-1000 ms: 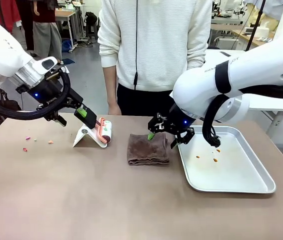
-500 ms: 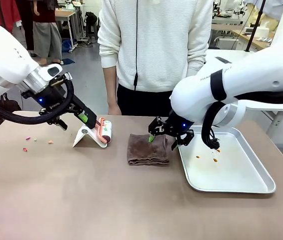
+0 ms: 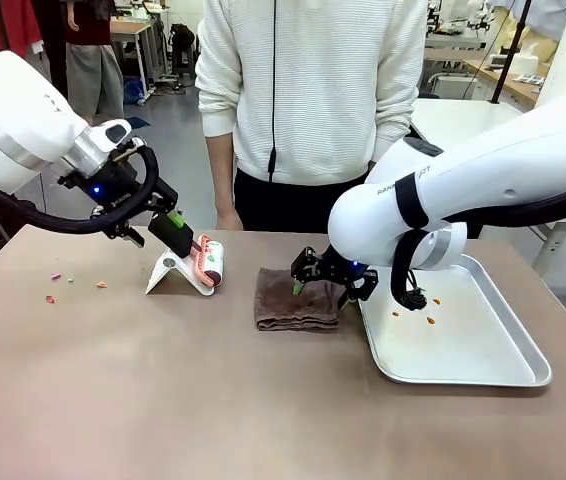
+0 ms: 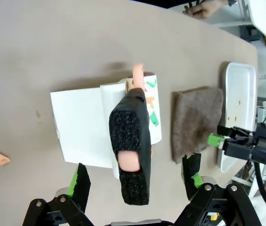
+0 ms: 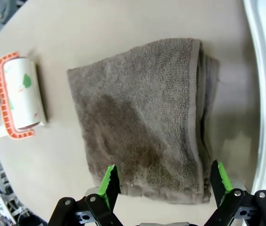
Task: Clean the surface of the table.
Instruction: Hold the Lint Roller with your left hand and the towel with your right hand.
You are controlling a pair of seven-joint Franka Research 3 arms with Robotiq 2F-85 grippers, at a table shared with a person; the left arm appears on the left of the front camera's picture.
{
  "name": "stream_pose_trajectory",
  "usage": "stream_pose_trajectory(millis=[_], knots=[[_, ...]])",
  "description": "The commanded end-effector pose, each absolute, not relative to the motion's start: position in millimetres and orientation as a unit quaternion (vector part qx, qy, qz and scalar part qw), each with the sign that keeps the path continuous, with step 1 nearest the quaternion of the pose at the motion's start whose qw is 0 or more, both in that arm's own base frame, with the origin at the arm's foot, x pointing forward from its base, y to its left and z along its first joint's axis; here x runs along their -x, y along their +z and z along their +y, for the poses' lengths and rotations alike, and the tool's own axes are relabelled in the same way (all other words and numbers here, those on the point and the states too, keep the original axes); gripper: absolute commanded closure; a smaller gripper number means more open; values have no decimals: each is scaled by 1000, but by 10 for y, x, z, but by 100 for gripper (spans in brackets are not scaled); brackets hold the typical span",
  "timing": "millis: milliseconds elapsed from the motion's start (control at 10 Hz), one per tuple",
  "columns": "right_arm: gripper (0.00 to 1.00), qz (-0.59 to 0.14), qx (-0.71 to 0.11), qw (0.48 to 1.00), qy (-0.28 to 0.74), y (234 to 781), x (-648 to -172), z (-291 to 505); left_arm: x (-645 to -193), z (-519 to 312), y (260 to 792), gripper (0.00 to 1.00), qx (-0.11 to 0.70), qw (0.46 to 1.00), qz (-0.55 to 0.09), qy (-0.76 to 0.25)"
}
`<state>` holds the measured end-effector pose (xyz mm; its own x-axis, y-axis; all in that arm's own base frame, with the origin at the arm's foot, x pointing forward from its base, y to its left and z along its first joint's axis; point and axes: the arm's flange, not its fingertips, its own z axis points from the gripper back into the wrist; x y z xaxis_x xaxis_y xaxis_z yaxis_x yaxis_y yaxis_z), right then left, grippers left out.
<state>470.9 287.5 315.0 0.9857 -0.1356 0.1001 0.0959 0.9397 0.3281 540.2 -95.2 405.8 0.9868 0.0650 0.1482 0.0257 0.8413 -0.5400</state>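
Observation:
The tan-brown table [image 3: 213,400] carries a few small crumbs [image 3: 53,285] at its left. A lint roller [image 3: 209,262] leans on a white stand [image 3: 166,272]. My left gripper [image 3: 170,226] hovers at the roller's handle. In the left wrist view this gripper [image 4: 135,174] is open, with the black handle [image 4: 130,141] between its spread fingers but untouched. A folded brown towel [image 3: 296,297] lies mid-table. My right gripper [image 3: 325,280] is open just above the towel [image 5: 142,117], its fingers [image 5: 108,181] toward the right edge.
A metal tray [image 3: 483,375] with a few orange crumbs [image 3: 430,320] sits right of the towel. A person in a white sweater [image 3: 308,90] stands at the far edge, one hand [image 3: 228,217] near the table. One orange crumb [image 4: 2,158] lies near the stand.
My left gripper has swung right and closer to the roller's handle. My right gripper has shifted left and down over the towel. Nothing has been grasped.

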Motion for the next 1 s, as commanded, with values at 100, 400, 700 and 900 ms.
stream_pose_trajectory(millis=[100,400,700,900], knots=[[0,-83,-159,980,-81,3199,-4817,3039,-5459,-971,4055,0,304,949,-73,30],[0,-110,-131,982,-75,3209,-4882,3082,-5460,-956,4030,0,311,947,-72,33],[0,-118,-112,985,-53,3147,-4908,3192,-5466,-961,4037,0,311,947,-71,30],[0,-122,-100,986,-56,3111,-4915,3225,-5467,-965,4033,0,311,947,-70,29]])
